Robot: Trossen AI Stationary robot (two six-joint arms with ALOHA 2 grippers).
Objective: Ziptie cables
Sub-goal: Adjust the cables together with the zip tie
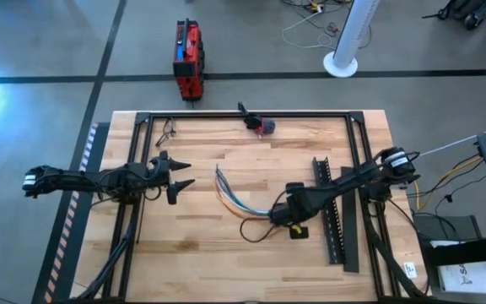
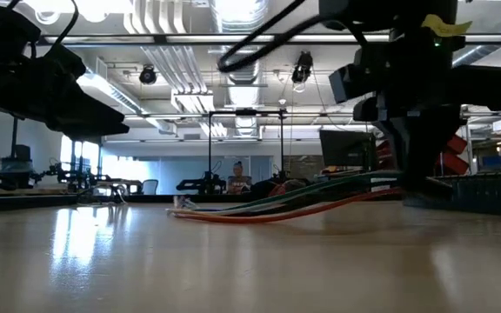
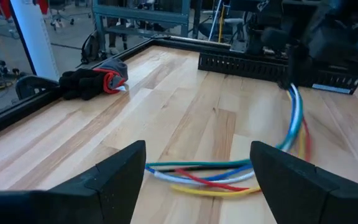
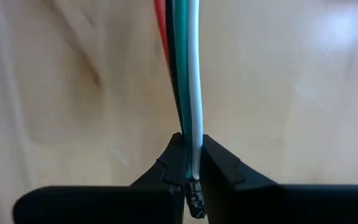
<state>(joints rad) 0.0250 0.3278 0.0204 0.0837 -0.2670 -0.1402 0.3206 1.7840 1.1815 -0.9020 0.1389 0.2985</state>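
The cables (image 1: 241, 203) lie on the wooden counter (image 1: 209, 253) just right of centre in the high view, a loose bundle of thin wires in blue, green, white, red and orange. Their free ends fan out toward the upper left of that frame, and the bundle curves down and right to my right gripper (image 1: 280, 214). In the low view the cables (image 2: 277, 207) rise off the counter toward the right side of the frame, so that end is lifted.

My right gripper (image 4: 192, 163) is clamped on the cables (image 4: 188, 68): the 2 dark fingers (image 4: 229, 174) press together with the white and green wires pinched between them, a dark wire tip showing low in the gap. I cannot tell whether every wire in the bundle sits inside the pinch, since the red one runs off at the edge.

My left gripper (image 1: 181, 175) hovers at the left of the high view, well apart from the cables, its 2 fingers spread wide with nothing between them. From its wrist the cables (image 3: 229, 177) show lying across the counter ahead.

A long black toothed strip (image 1: 332, 211) lies to the right of my right gripper. A dark and red glove (image 1: 261, 126) rests near the top edge of the counter.
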